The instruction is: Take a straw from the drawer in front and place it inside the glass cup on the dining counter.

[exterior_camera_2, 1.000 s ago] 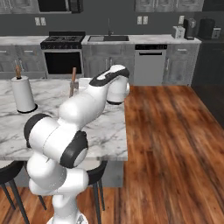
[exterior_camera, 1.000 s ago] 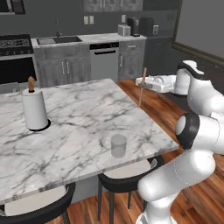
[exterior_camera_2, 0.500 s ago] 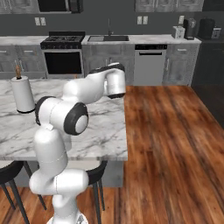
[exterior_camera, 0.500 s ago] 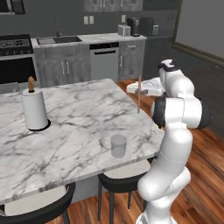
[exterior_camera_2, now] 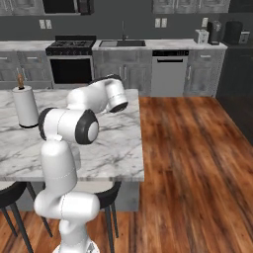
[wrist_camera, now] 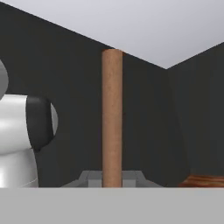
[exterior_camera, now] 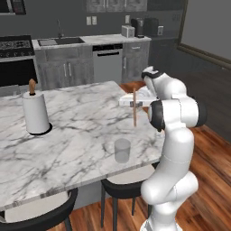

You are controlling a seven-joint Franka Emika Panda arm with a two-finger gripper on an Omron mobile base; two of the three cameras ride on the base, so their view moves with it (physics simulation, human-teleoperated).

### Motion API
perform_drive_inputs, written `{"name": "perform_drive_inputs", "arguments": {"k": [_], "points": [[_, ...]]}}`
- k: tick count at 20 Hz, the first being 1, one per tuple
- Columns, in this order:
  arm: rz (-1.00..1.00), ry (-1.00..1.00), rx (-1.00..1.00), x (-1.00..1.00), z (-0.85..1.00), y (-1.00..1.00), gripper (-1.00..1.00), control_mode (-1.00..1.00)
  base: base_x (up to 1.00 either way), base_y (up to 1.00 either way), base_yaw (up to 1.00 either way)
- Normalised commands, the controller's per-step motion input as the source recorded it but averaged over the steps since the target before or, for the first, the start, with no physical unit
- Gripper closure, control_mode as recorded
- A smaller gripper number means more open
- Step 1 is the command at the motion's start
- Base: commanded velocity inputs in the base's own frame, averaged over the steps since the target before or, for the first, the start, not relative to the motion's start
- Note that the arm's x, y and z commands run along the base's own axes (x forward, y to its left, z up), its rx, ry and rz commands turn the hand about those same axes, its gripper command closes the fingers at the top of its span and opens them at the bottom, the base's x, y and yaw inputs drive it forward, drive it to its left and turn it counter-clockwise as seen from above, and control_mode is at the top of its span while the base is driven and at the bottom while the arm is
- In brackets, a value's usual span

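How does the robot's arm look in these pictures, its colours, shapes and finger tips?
The arm is built of glossy white, rounded tube segments with bulging shoulders, linked by dark grey to black disc-shaped joints. No cables or markings are visible. The gripper is a flat, pale block at the arm's end; in the hand view its finger tips look small, grey and blocky.

White arm folded back at elbow, tool (exterior_camera: 136,104) level, jaws clamped on upright straw (exterior_camera: 134,107)

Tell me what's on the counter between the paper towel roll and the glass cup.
Bare marble between the paper towel roll and the glass cup, in the left base view.
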Motion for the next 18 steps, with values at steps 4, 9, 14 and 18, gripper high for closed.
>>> {"name": "perform_drive_inputs", "arguments": {"k": [4,9,14,18], "points": [[0.00,-0.05,0.03,-0.02,-0.05,0.07,1.00,-1.00,0.00,0.00,0.00],[0.00,-0.08,0.05,0.04,0.00,0.00,1.00,-1.00,0.00,0.00,0.00],[0.00,-0.03,0.02,0.00,-0.16,0.00,1.00,-1.00,0.00,0.00,0.00],[0.00,0.00,0.01,0.00,-0.36,0.00,1.00,-1.00,0.00,0.00,0.00]]}}
